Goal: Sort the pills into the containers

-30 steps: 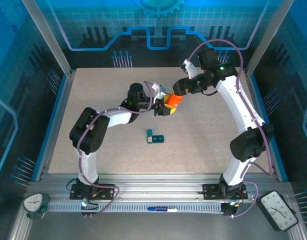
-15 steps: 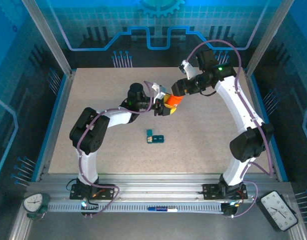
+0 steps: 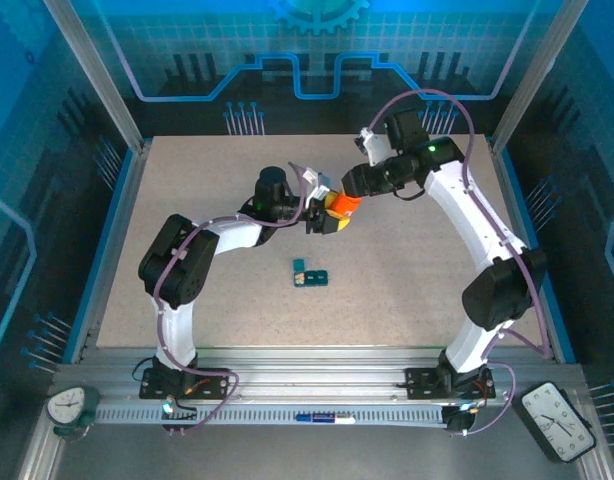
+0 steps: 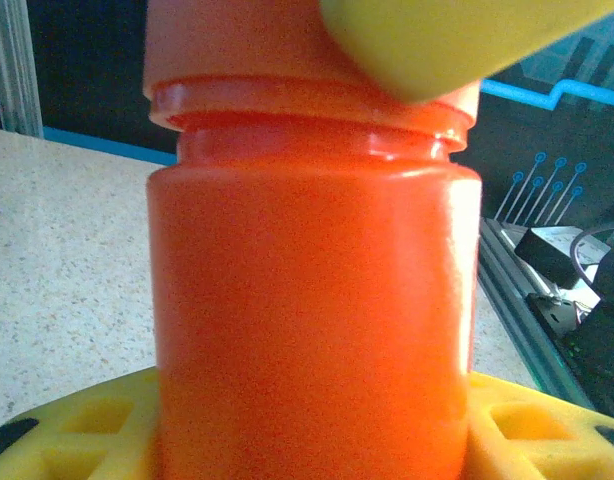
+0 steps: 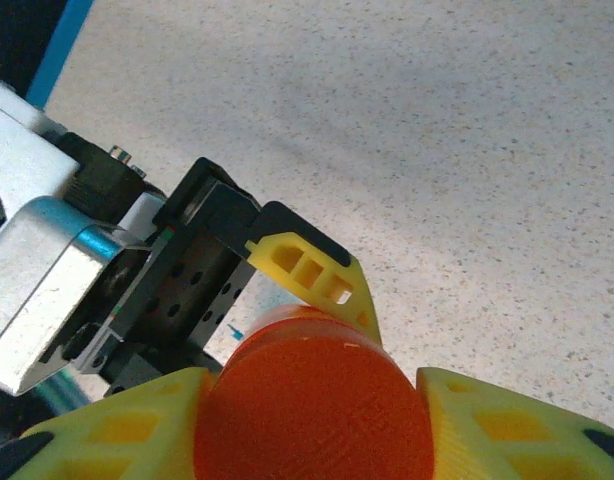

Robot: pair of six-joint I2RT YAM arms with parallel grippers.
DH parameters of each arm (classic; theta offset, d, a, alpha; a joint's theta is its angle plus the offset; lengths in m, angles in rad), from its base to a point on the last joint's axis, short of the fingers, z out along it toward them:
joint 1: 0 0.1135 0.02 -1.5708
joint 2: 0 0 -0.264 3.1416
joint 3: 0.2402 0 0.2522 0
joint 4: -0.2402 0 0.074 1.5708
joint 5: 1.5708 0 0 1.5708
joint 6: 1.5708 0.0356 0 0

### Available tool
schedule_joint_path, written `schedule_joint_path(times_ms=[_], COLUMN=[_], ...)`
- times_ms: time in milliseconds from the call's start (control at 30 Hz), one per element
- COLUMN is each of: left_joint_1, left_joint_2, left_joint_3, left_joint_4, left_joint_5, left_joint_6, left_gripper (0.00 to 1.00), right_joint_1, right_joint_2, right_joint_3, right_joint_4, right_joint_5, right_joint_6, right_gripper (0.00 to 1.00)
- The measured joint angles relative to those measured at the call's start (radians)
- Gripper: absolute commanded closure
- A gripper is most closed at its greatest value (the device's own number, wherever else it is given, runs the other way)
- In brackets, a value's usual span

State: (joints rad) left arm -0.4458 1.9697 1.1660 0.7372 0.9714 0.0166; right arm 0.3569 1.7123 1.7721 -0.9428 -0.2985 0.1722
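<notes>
An orange bottle (image 3: 339, 207) stands upright above the middle of the table, held between both arms. My left gripper (image 3: 325, 213) is shut on its body (image 4: 312, 300), its yellow fingers (image 4: 77, 425) on either side of the base. My right gripper (image 3: 349, 190) comes from above with its yellow fingers (image 5: 487, 420) pressed against both sides of the orange cap (image 5: 312, 410). One of those fingers (image 4: 447, 40) shows against the cap in the left wrist view. The containers (image 3: 310, 273), a small dark-teal strip of cells, lie flat in front of the bottle. Pale pills are visible in one cell.
The speckled table (image 3: 207, 300) is fenced by blue side rails (image 3: 105, 240) and a metal frame. The left arm's black and silver wrist (image 5: 97, 290) sits just beside the bottle. Both arm bases stand at the near edge.
My right gripper has shifted slightly left and down over the bottle and its fingers have closed in on the cap. The left arm and the bottle have stayed put.
</notes>
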Motion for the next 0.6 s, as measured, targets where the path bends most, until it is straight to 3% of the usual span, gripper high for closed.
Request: schedule_joint_path(times_ms=[300,600], left_joint_1=[0.003,0.015], left_joint_2=[0.000,0.000], left_joint_3=[-0.006,-0.008], left_joint_4=[-0.038,-0.041], left_joint_5=[0.014,-0.005], left_joint_6=[0.013,0.012], left_gripper=[1.00,1.00], right_joint_1=[0.032,-0.015], right_joint_2=[-0.124,-0.098], right_joint_3=[-0.233,-0.237], right_joint_4=[0.244,0.291], right_joint_5=[0.089,-0.024], right_joint_6=[0.275,0.374], right_gripper=[0.59,0.60])
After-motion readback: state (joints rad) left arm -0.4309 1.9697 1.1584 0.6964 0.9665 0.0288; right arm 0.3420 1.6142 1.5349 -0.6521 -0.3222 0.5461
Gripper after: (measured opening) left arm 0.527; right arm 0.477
